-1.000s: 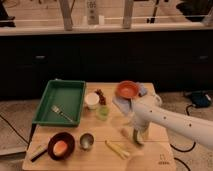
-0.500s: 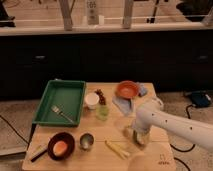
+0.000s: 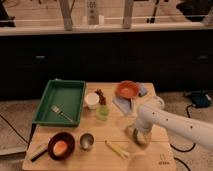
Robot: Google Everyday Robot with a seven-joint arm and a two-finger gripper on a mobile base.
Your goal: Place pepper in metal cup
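From where I stand facing the wooden table [image 3: 160,150], the white arm reaches in from the right. Its end effector [image 3: 138,136] hangs low over the bare wood, fingers spread and released, grasping nothing.

Just to its lower left lies a pale yellow stick-like vegetable [image 3: 117,149]. Further left at about the same height stands the small shiny metal cup [image 3: 86,141], well apart from the end effector. Just beyond it is a dark round bowl [image 3: 52,142] with something orange inside. The bowl's straight dark handle [image 3: 39,153] lies farthest from the end effector, against the bowl's far left side near the table's corner.

Up and left of the end effector stand a translucent light-green cup [image 3: 103,113] and a white cup [image 3: 91,100], and straight above it an orange bowl [image 3: 127,89].
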